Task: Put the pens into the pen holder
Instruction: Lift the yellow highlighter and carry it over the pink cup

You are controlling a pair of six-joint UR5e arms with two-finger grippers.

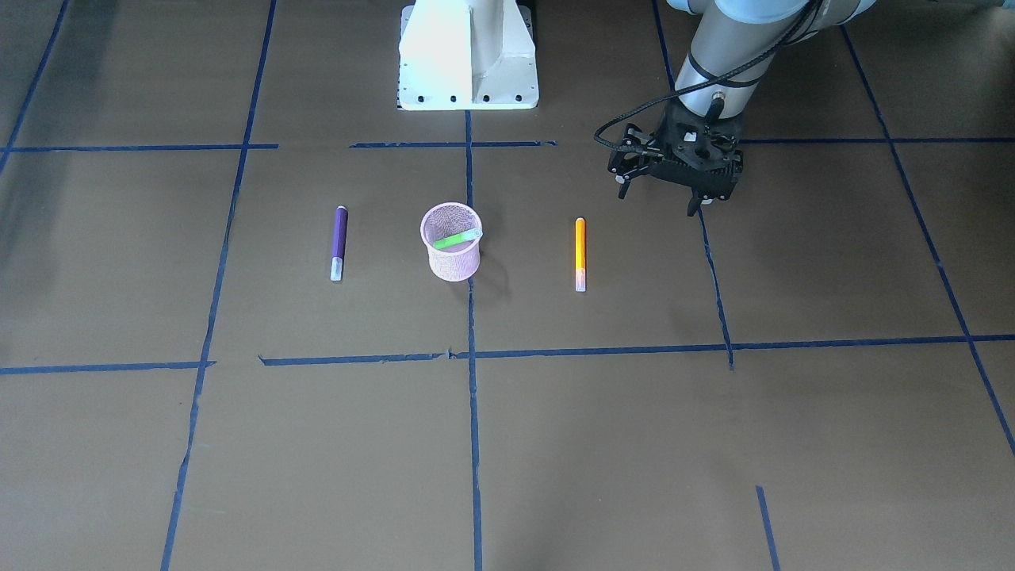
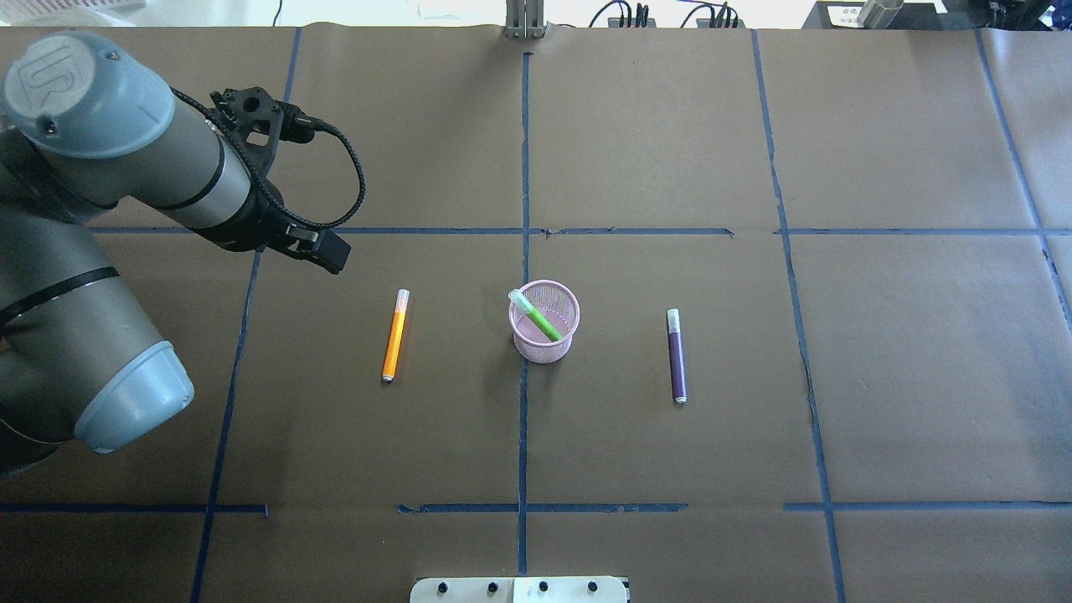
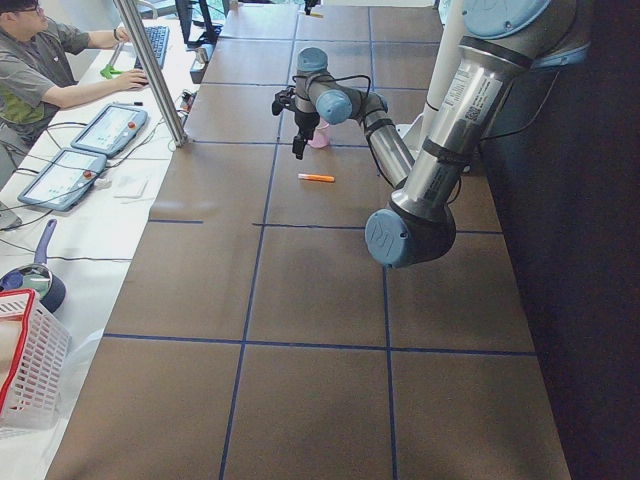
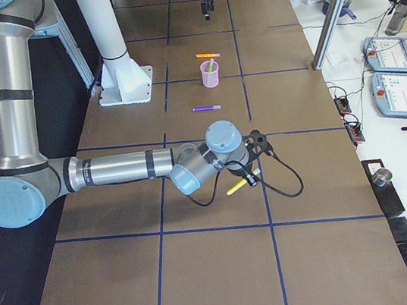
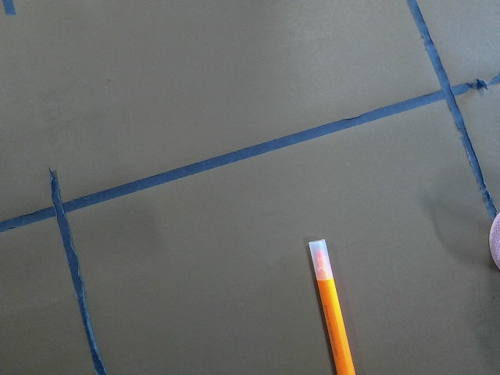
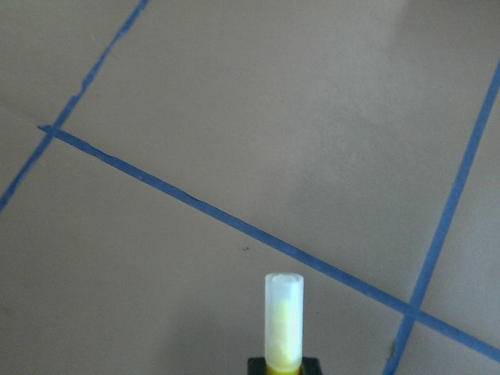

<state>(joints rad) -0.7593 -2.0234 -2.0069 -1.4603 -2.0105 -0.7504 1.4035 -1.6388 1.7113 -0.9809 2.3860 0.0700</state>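
Note:
The pink mesh pen holder (image 1: 453, 263) (image 2: 536, 345) stands upright at the table's middle with the green pen (image 1: 457, 239) (image 2: 542, 319) leaning inside it. The orange pen (image 1: 580, 254) (image 2: 394, 335) (image 5: 333, 316) lies flat on the robot's left of the holder. The purple pen (image 1: 338, 242) (image 2: 677, 356) lies flat on its right. My left gripper (image 1: 658, 201) (image 2: 325, 249) is open and empty, hovering beyond the orange pen towards the robot's left. My right gripper (image 4: 249, 180) is far off to the robot's right, shut on a yellow pen (image 6: 283, 320) (image 4: 238, 186).
Blue tape lines (image 2: 524, 167) grid the brown table. The white robot base (image 1: 468, 55) stands at the robot's table edge. An operator (image 3: 40, 60) with tablets sits beyond the far side. A white basket (image 3: 25, 370) stands off the table.

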